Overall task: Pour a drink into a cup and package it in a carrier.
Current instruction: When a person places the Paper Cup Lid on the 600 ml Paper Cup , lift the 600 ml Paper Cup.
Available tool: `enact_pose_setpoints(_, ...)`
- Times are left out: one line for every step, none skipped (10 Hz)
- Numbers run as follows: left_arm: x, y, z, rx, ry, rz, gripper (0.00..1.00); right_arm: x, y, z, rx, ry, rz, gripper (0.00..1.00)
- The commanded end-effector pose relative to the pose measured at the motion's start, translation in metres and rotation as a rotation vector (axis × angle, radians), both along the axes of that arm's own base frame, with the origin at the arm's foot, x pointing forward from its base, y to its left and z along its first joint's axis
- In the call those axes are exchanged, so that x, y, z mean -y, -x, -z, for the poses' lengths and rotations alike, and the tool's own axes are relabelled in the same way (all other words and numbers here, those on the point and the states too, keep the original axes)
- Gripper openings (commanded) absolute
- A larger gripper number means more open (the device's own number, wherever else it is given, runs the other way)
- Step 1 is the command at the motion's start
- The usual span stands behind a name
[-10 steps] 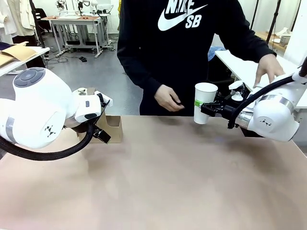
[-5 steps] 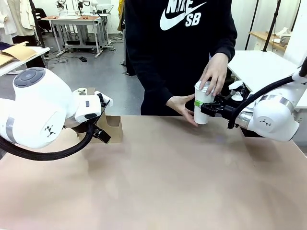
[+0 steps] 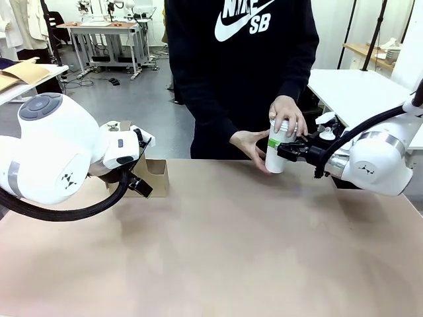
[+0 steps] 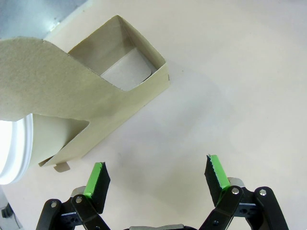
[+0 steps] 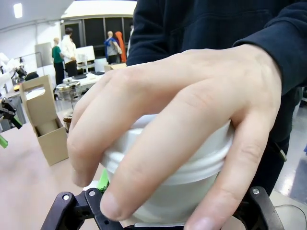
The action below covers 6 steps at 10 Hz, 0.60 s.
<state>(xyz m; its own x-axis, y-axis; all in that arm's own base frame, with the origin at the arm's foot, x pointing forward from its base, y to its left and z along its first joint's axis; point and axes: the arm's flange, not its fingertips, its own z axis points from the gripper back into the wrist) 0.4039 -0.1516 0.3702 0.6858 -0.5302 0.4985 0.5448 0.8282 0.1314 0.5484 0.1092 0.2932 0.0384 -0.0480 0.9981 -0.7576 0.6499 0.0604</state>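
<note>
A: Cup [image 3: 275, 162]?
B: Upright at the table's [image 3: 231, 244] far edge, right side, lid [image 5: 192, 163] on. R gripper [image 3: 283, 148] is clamped round its middle.
A: Person?
B: One hand [image 3: 289, 115] presses on the lid, other hand [image 3: 250, 144] cups the cup's left side.
A: Carrier [image 3: 153, 175]?
B: On the table, far left, well apart from cup. L gripper [image 4: 157, 175] is just beside it, fingers wide apart over bare table.

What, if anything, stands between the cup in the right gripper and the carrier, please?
Nothing lies on the table between the cup and the carrier. However, the person's hand presses on the lid, and the open left gripper hovers by the carrier.
</note>
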Motion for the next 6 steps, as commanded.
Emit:
enact_pose_setpoints(-0.0002,0.0001,-0.0002,0.000,0.001,0.000,1.00,-0.0037,-0.0010,-0.0073,0.014,-0.009,0.006,0.86)
enact_pose_setpoints(-0.0002,0.0001,-0.0002,0.000,0.001,0.000,1.00,-0.0037,-0.0010,-0.0073,0.014,-0.009,0.006,0.86)
enact_pose_setpoints(-0.0002,0.0001,-0.0002,0.000,0.001,0.000,1.00,-0.0037,-0.0010,-0.0073,0.014,-0.009,0.006,0.86)
enact_pose_setpoints(-0.0002,0.0001,-0.0002,0.000,0.001,0.000,1.00,-0.0037,-0.0010,-0.0073,0.014,-0.009,0.006,0.86)
enact_pose_setpoints(-0.0002,0.0001,-0.0002,0.000,0.001,0.000,1.00,-0.0037,-0.0010,-0.0073,0.014,-0.009,0.006,0.86)
enact_pose_setpoints(-0.0002,0.0001,-0.0002,0.000,0.001,0.000,1.00,-0.0037,-0.0010,-0.0073,0.014,-0.009,0.006,0.86)
